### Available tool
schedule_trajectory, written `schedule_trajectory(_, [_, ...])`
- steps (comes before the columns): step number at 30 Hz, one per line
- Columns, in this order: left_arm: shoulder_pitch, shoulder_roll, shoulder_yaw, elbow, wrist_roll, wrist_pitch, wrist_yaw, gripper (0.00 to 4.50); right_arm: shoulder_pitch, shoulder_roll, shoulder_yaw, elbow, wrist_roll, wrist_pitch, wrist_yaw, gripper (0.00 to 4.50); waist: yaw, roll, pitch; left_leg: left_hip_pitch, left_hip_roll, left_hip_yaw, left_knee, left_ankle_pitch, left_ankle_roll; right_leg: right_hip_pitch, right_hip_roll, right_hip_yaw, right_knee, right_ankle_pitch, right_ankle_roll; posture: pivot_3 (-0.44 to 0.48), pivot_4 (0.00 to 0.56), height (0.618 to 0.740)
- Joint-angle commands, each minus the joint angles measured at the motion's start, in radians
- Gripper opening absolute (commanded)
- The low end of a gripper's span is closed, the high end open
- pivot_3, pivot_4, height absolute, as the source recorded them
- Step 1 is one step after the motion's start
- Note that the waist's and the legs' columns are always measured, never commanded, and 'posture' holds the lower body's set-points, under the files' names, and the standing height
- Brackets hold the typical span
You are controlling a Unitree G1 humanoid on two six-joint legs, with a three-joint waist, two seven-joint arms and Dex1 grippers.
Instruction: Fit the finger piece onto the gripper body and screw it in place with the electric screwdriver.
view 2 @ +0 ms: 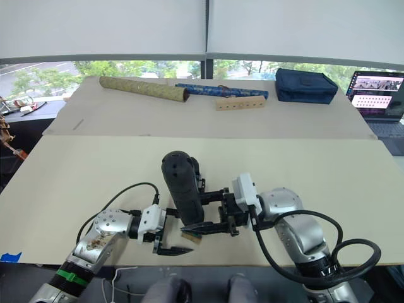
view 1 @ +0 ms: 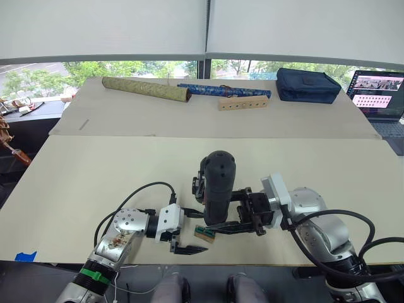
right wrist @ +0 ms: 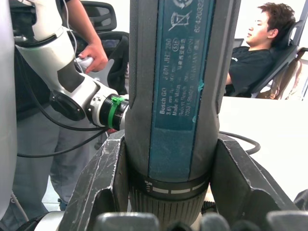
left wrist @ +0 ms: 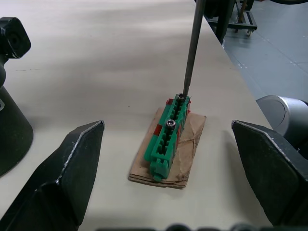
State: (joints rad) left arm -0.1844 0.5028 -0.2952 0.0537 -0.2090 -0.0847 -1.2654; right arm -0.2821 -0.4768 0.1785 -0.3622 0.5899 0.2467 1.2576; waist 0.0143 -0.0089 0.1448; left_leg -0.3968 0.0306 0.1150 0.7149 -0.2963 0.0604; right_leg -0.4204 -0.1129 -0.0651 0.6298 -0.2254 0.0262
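- While the right gripper [right wrist: 163,192] clamps the electric screwdriver [view 1: 218,186] upright between both fingers, its thin bit [left wrist: 191,48] meets a screw on a green toothed piece [left wrist: 169,134].
- That piece lies on a cardboard scrap [left wrist: 185,159], just ahead of the left gripper [left wrist: 168,159], whose fingers stand spread, empty.
- Behind the screwdriver is the gripper body [view 1: 199,184].
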Motion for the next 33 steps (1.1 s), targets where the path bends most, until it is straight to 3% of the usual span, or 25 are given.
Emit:
schedule_trajectory(1, [0.027,0.003,-0.039,0.034,0.026,0.024,0.002,4.50,-0.007,0.005,-0.012,-0.025,0.009,-0.032,-0.003,1.92,0.000,0.000,0.000,0.000,0.000,0.000,0.000,0.000,0.000,0.000,0.000,0.000,0.000,0.000,0.000,0.000,0.150,0.740])
schedule_trajectory(33, [0.029,0.004,-0.031,0.035,0.021,0.025,0.010,4.50,-0.008,0.023,-0.003,-0.020,-0.010,-0.040,-0.007,1.92,0.000,0.000,0.000,0.000,0.000,0.000,0.000,-0.001,0.001,0.000,0.000,0.000,0.000,0.000,0.000,0.000,0.150,0.740])
